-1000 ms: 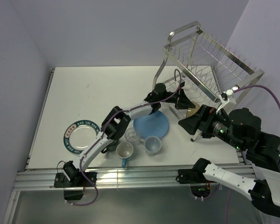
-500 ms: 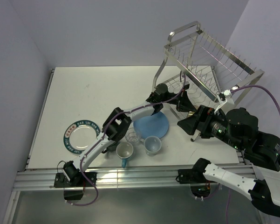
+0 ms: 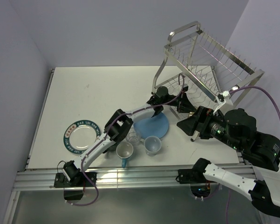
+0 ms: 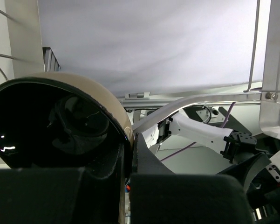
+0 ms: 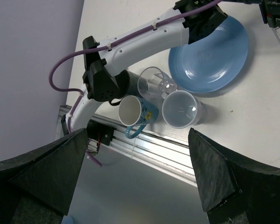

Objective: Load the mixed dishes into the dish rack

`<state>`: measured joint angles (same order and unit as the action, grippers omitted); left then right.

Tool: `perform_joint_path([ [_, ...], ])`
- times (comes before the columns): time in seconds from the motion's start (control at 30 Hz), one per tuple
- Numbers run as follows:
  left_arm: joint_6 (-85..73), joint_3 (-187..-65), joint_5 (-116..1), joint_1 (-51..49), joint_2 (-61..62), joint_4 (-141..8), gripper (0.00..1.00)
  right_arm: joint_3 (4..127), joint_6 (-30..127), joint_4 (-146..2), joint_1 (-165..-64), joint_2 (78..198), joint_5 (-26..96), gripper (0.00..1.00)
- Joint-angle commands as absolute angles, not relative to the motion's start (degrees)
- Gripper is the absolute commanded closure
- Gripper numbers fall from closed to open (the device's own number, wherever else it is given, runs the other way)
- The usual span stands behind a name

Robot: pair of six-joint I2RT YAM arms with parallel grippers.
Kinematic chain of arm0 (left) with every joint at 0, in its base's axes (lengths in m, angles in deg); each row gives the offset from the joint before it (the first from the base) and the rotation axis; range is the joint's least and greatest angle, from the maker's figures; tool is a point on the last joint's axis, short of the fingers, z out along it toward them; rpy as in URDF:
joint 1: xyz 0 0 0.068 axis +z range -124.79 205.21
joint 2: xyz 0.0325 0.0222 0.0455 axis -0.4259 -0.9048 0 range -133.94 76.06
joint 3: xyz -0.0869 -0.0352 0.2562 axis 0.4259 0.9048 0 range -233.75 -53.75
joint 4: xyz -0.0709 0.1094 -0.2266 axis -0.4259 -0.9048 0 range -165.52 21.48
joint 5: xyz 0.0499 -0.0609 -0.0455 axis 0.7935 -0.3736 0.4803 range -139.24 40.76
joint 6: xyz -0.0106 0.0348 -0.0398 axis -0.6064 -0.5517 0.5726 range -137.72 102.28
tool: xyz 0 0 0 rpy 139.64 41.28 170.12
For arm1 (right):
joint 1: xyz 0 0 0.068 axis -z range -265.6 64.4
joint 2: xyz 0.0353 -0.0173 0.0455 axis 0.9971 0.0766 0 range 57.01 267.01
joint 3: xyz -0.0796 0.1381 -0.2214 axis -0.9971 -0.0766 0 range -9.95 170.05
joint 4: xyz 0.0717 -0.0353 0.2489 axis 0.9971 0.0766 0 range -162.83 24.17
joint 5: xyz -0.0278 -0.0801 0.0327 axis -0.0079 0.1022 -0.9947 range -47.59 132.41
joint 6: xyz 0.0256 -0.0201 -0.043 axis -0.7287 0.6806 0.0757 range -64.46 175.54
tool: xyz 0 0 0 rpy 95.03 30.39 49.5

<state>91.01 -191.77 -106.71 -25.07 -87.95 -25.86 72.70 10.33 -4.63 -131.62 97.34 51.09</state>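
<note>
Left gripper [image 4: 129, 154] is clamped tight on the black bowl's [image 4: 46, 126] rim, bowl up on edge right at the dish rack's [image 3: 209, 56] lower tier, prongs just beyond, right gripper [image 5: 137, 135] wide open, empty.

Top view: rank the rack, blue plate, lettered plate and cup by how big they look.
1. Rack, by far the largest.
2. Blue plate and lettered plate: they look about alike here, and the arm hides part of the blue one, so no ranking between them.
3. Cup, the smallest.
</note>
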Motion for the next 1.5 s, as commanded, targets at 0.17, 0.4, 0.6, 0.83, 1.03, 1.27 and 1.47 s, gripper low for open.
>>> perform_joint_path([
  [0.17, 91.88, -195.34, -104.00, -24.01, -88.03, -22.28, 1.00, 71.97, 10.19, -7.00, -132.01, 97.17, 51.28, 0.04],
  [0.4, 94.61, -193.33, -104.18, -24.27, -88.39, -19.91, 1.00, 71.70, 10.72, -7.62, -132.01, 97.61, 50.93, 0.04],
  [0.6, 94.70, -195.87, -103.12, -23.83, -89.79, -21.49, 1.00, 71.27, 10.63, -7.62, -132.10, 97.52, 50.93, 0.04],
  [0.83, 94.87, -193.94, -103.30, -23.39, -89.62, -24.75, 1.00, 71.00, 10.37, -7.44, -132.01, 97.00, 51.28, 0.04],
  [1.03, 95.66, -194.29, -102.85, -22.78, -89.88, -28.44, 1.00, 71.00, 10.28, -7.71, -132.01, 97.08, 51.11, 0.04],
  [1.27, 97.51, -192.88, -102.68, -22.60, -89.53, -29.67, 0.92, 70.65, 10.19, -7.79, -132.01, 96.82, 51.28, 0.05],
  [1.47, 96.63, -191.75, -103.73, -21.90, -88.92, -30.99, 0.72, 70.56, 10.19, -7.71, -132.10, 96.82, 51.46, 0.05],
])
